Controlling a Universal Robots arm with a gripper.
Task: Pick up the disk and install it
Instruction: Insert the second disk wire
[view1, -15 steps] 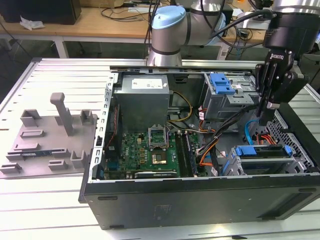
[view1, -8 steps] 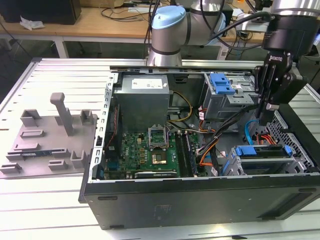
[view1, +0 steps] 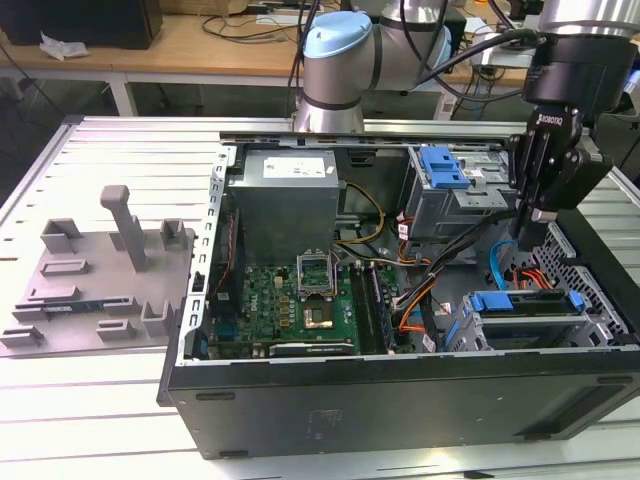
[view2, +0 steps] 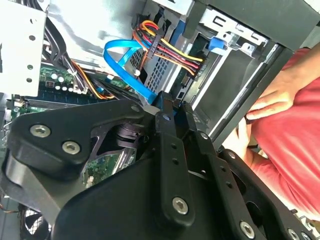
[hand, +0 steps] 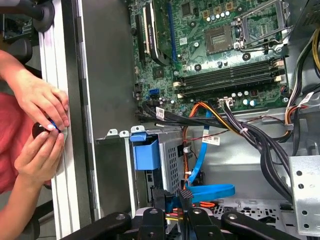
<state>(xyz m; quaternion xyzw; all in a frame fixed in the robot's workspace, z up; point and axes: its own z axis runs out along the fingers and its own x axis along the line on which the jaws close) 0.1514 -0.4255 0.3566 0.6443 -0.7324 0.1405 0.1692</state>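
Observation:
The disk (view1: 527, 322), silver with a blue frame along its top edge, lies in the drive bay at the near corner of the open computer case (view1: 400, 400), on the exterior view's right. My gripper (view1: 527, 238) hangs just above that bay, pointing down into the case. In both wrist views its fingers (view2: 165, 117) stand close together, pinching the black plug (hand: 185, 194) of a blue flat cable (hand: 212, 191). That cable loops up toward the motherboard.
A person in red holds a small object in their hands (hand: 42, 125) just outside the case's wall beside the bay. Cable bundles (hand: 240, 130) cross near the gripper. A second drive cage (view1: 450, 190) stands at the back. A grey fixture plate (view1: 100, 270) lies outside the case.

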